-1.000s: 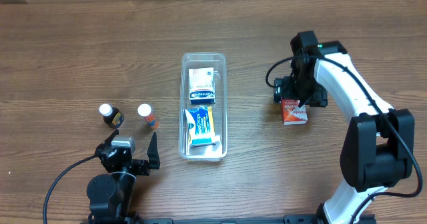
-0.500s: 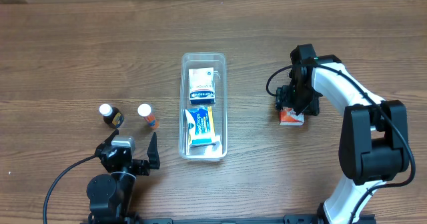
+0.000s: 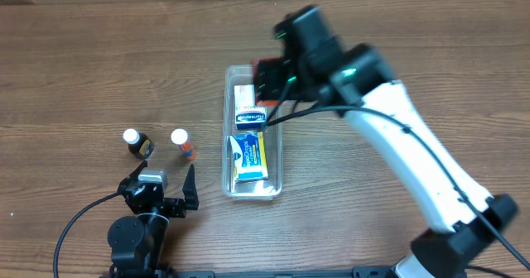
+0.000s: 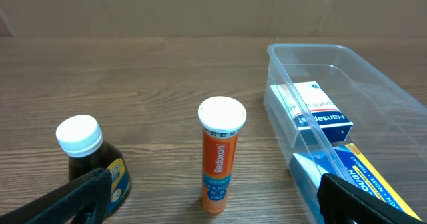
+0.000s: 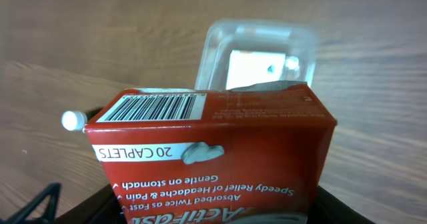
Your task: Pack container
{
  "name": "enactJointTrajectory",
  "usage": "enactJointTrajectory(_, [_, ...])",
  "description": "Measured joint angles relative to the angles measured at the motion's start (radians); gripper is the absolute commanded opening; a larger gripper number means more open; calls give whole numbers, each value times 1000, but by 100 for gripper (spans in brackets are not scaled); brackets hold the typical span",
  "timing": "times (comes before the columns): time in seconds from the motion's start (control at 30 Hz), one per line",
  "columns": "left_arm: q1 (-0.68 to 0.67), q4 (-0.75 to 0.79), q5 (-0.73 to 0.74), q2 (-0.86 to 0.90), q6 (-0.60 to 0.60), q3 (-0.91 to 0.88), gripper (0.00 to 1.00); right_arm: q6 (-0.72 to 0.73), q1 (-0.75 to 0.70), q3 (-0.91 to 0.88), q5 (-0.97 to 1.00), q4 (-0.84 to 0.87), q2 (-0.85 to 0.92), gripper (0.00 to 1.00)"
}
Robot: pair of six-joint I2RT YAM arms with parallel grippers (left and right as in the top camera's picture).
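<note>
- The right gripper (image 3: 273, 79) hangs over the far end of the container (image 3: 225, 146), its jaws clamped on a red carton (image 3: 263, 71).
- From the right wrist camera the red carton (image 5: 213, 151) fills most of the view, with a barcode on its top face and "20 CAPLETS" printed upside down on the side. The dark fingers are only partly visible at the bottom corners.
- The carton appears to be held clear above the bin, though neither view shows the gap plainly.
- The container sits at the middle of the wooden table (image 3: 431, 30), its long sides running away from the robot.
- Two packs already lie inside it: a white-and-blue box (image 3: 251, 106) in the far half and a blue box (image 3: 248, 155) in the near half.
- To the left of the container, well apart from it, stand a dark bottle with a white cap (image 3: 137, 144) and an orange tube with a white cap (image 3: 183, 145), both upright and side by side.
- The left gripper (image 3: 163, 180) rests at the near edge of the table, jaws spread wide and holding nothing, facing the bottle (image 4: 90, 161) and tube (image 4: 220, 154).
</note>
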Motion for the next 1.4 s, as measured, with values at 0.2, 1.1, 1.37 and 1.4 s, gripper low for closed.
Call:
enactJointTrajectory(0.2, [0,0,0,0,0,0,100,74,53,-4,61,113,256,68])
enactJointTrajectory(1.1, [0,11,8,0,-16,-1,100,70,-745,191,-64,-296,-82,100])
enactJointTrajectory(1.37, [0,-4,-29,78,-139,252,100,70,-784,191,-90,-330,-81,100])
enactJointTrajectory(1.4, [0,-45,-57,129,-145,336,100,70,-784,191,-90,-330,-81,100])
